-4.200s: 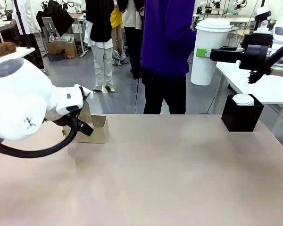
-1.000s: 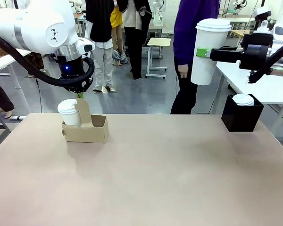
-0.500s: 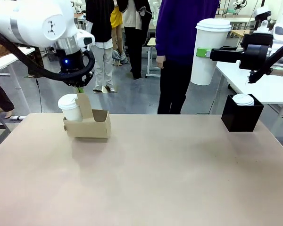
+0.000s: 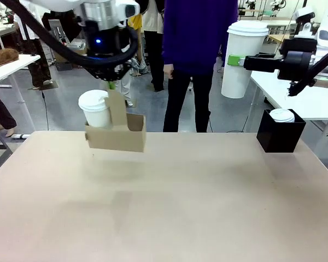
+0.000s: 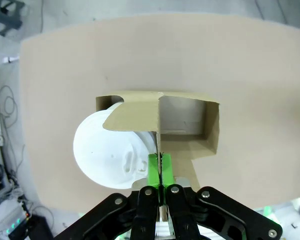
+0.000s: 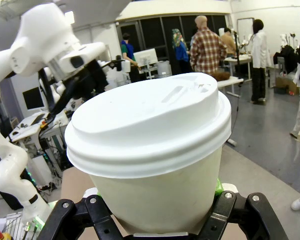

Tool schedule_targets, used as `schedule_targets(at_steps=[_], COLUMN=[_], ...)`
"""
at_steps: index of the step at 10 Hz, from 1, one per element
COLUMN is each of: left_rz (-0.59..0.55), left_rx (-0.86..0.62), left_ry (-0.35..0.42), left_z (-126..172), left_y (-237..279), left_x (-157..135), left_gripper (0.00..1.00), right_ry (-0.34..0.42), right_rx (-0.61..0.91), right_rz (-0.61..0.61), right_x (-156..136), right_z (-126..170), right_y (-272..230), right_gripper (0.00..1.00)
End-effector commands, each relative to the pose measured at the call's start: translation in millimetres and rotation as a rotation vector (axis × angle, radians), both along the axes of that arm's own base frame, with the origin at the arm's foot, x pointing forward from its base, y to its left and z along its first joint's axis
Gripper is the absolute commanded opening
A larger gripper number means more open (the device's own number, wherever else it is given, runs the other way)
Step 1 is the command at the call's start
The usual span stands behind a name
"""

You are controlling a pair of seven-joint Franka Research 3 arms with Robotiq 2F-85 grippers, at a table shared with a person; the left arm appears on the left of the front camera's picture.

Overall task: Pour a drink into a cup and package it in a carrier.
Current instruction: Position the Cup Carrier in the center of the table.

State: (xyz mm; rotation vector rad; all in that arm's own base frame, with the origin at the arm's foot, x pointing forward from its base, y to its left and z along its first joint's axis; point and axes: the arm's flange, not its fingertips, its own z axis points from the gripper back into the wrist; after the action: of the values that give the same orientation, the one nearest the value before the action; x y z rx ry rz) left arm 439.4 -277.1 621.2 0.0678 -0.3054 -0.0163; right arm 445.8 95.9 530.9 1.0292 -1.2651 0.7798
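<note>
A brown cardboard carrier (image 4: 117,137) hangs above the table's far left. My left gripper (image 4: 113,86) is shut on its upright handle tab. A white lidded cup (image 4: 95,107) sits in the carrier's left slot, and the right slot is empty. From the left wrist, the green pads (image 5: 153,172) pinch the tab of the carrier (image 5: 182,125), with the cup lid (image 5: 107,155) beside them. High at the right, my right gripper (image 4: 236,61) is shut on a second tall white lidded cup (image 4: 243,54), held upright. That cup (image 6: 150,145) looms close in the right wrist view. The drink jug is out of view.
A black box (image 4: 280,135) with white lids on top stands at the table's far right. A person in a purple top (image 4: 199,49) stands just beyond the far edge. A white table (image 4: 309,101) lies behind at the right.
My left gripper has lifted the carrier with its cup off the table and carried it to the right. The right arm has not moved. The person in purple has stepped left.
</note>
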Motion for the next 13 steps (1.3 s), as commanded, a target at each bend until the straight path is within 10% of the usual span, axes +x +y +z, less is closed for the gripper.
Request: schedule_targets(at_steps=[1,13], left_rz=[0.06,0.067], left_rx=[-0.015,-0.059], left_ry=[0.047,0.101], left_z=[-7.7,-120.3], left_y=[-31.5,-148.6], left_x=[-13.0,-63.4], left_gripper=[0.02,0.02], right_ry=[-0.006,-0.006], right_rx=[0.004,0.004], right_rz=[0.0,0.0], right_x=[0.4,0.4], right_z=[4.7,4.7], right_y=[0.8,0.8], right_gripper=[0.8,0.8])
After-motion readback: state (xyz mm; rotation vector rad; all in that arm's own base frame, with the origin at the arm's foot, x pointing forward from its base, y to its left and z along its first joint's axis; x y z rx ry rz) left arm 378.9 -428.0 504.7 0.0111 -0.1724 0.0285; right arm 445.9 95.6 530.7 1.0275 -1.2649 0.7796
